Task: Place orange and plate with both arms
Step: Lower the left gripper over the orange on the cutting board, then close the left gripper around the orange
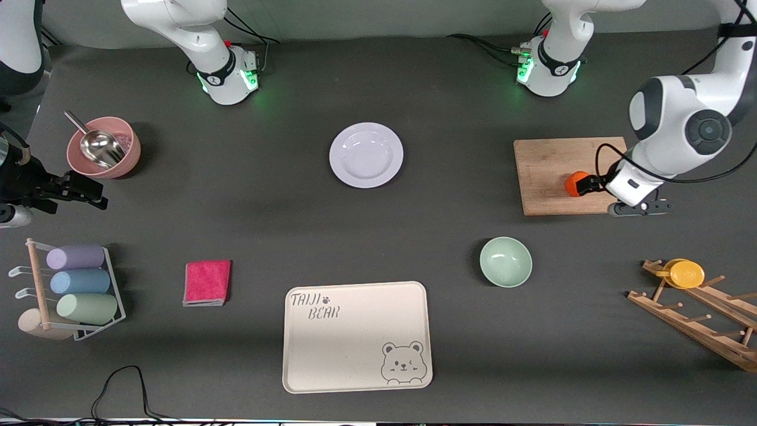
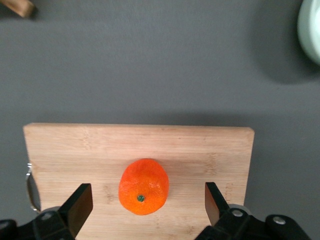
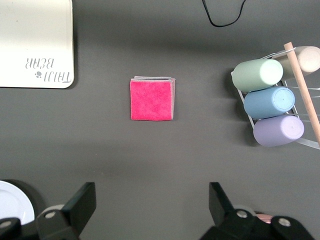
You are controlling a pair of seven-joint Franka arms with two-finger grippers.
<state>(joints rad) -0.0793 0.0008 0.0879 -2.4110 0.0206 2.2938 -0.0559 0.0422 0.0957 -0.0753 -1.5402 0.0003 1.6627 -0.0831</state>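
- My left gripper (image 2: 145, 205) hovers low over the wooden cutting board (image 1: 556, 171) at the left arm's end of the table, its fingers (image 2: 80, 202) spread wide on either side of the orange (image 2: 143, 186) without touching it.
- The orange (image 1: 575, 183) sits on the board, stem end facing my left wrist camera, a little off the middle toward the edge closer to the front camera.
- The plate (image 1: 366, 154) lies bare on the dark table about midway between my two bases, well apart from the board.
- My right gripper (image 1: 71, 188) waits in the air at the right arm's end of the table, just beside the pink bowl (image 1: 129, 155) that holds a metal scoop (image 1: 99, 145); in the right wrist view its fingers (image 3: 82, 202) stand spread with nothing between them.
- The right wrist view takes in the folded pink cloth (image 3: 152, 99), a rack of pastel cups (image 3: 272, 101), and a corner of the cream bear tray (image 3: 35, 40).
- Nearer the front camera than the board sit a mint-green bowl (image 1: 505, 261) and a wooden peg rack (image 1: 704, 319) with a yellow cup (image 1: 686, 273) on it.
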